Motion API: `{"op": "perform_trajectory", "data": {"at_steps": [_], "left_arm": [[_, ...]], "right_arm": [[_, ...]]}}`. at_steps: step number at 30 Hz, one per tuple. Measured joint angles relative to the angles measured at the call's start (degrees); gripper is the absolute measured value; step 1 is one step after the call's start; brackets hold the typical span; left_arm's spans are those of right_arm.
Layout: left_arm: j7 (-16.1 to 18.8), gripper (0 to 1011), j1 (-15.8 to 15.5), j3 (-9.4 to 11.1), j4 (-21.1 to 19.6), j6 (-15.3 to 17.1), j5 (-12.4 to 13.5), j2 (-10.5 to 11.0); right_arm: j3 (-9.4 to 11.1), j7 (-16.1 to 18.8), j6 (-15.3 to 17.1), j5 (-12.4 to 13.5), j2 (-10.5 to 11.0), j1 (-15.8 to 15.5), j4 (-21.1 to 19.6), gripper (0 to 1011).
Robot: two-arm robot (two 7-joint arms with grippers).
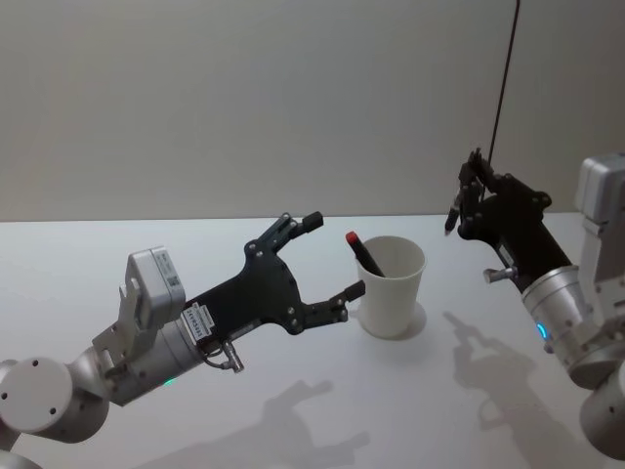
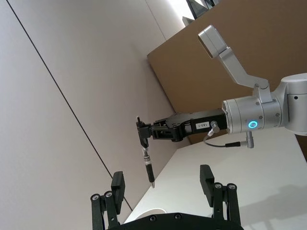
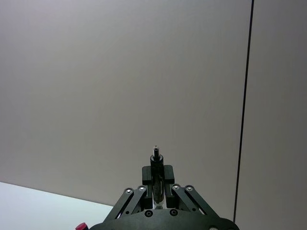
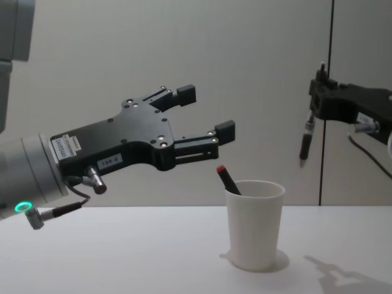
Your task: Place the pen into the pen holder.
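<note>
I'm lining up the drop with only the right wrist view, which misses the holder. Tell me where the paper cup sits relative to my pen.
Observer: The white paper cup stands upright on the table, below the pen and to its left. The pen hangs tip down from the right gripper, not over the cup's mouth.
Operator: Report what's already inside.
Observer: A red-tipped marker leans in the cup, its cap poking above the left side of the rim.
Operator: Give me the left arm.
Observer: The left gripper hovers open, left of the cup and above its rim, holding nothing.
</note>
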Motion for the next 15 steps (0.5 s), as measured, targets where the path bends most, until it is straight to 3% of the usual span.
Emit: {"op": "perform_trajectory", "data": {"at_steps": [15], "left_arm": [[0.0,1000,0.0,0.0,0.0,0.0,0.0,0.0]], "right_arm": [[-0.1,3.6,-0.9,2.5,-1.2,1.4,2.6,134]]}}
